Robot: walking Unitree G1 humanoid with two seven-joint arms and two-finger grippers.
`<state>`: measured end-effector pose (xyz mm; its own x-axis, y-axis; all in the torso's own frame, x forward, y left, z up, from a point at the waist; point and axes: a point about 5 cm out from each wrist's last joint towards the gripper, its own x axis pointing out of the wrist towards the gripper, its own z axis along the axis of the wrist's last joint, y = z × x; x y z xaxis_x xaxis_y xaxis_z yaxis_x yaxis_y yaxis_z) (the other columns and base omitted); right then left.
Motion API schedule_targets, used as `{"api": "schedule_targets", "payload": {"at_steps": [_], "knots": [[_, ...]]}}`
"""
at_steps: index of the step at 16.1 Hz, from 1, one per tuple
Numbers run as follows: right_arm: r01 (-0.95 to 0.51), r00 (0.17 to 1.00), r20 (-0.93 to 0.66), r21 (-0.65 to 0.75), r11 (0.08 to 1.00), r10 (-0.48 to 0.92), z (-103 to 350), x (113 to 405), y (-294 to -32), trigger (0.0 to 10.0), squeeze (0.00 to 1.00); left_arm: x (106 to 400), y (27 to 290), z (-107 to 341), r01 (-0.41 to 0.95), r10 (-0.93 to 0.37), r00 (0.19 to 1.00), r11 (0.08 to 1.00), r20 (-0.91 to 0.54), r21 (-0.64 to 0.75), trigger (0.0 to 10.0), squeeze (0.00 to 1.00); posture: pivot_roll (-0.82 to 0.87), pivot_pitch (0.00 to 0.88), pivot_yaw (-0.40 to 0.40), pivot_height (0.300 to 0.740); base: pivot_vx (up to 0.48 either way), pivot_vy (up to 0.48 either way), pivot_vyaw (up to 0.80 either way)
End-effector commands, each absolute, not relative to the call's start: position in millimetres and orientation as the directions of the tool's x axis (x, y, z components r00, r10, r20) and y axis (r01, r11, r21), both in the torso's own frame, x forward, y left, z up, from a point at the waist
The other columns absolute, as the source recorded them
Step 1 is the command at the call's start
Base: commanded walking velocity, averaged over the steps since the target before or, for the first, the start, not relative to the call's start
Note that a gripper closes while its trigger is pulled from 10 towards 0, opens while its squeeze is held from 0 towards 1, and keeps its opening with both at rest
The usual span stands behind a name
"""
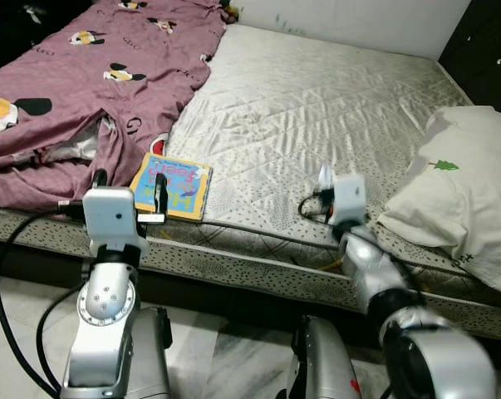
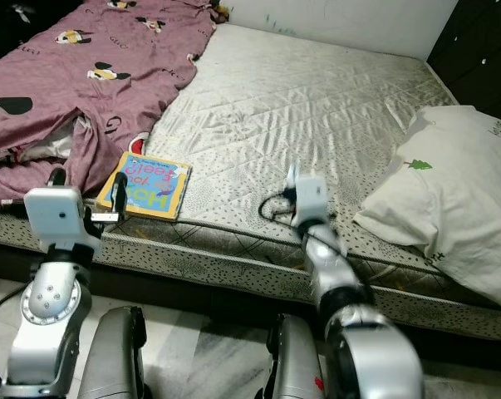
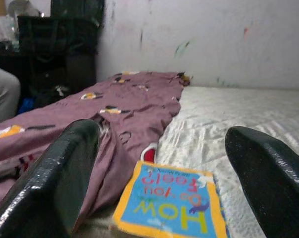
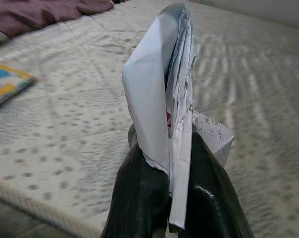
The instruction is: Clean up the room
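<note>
A humanoid robot stands at the long edge of a bed (image 1: pixel 316 108) whose quilted, cream mattress shows a stitched diamond pattern and a speckled border. Its right gripper (image 4: pixel 176 193) is clamped on a folded wad of white paper (image 4: pixel 164 99), creased and bearing handwriting, held upright just above the mattress near the front edge. The left gripper (image 1: pixel 130 187), its two glossy black fingers (image 3: pixel 55 183) spread wide apart, hovers at the bed's edge just before a square children's book (image 1: pixel 173 185) with a blue cover, yellow border and bright lettering. The book lies flat on the mattress, touching the hem of a rumpled mauve bedsheet (image 1: pixel 84 91) printed with cartoon figures. A soft cream pillow (image 1: pixel 462 191) with a small green tree motif rests at the right side of the bed.
</note>
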<state>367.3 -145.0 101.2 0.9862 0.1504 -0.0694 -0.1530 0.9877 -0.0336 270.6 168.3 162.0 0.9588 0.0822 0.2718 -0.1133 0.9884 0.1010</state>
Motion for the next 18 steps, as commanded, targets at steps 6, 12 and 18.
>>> {"api": "schedule_targets", "payload": {"at_steps": [6,12,18], "knots": [[-0.233,0.973,0.046,0.19,0.954,0.228,95,336,-127,0.0,0.0,268,164,137,-0.064,0.042,0.978,0.993,0.207,0.101,10.0,0.0,0.02,0.0,-0.061,0.509,0.0,0.0,0.0],[-0.24,0.967,0.133,0.202,0.949,0.217,117,326,-126,0.0,0.0,254,159,131,-0.029,0.01,0.983,0.995,0.182,0.1,10.0,0.0,0.02,0.01,-0.054,0.559,0.0,0.0,0.0],[-0.234,0.971,0.101,0.21,0.949,0.217,113,310,-123,10.0,0.0,239,159,124,-0.033,0.02,0.989,0.995,0.144,0.094,10.0,0.0,0.02,0.069,-0.074,0.629,0.0,0.0,0.0]]}}
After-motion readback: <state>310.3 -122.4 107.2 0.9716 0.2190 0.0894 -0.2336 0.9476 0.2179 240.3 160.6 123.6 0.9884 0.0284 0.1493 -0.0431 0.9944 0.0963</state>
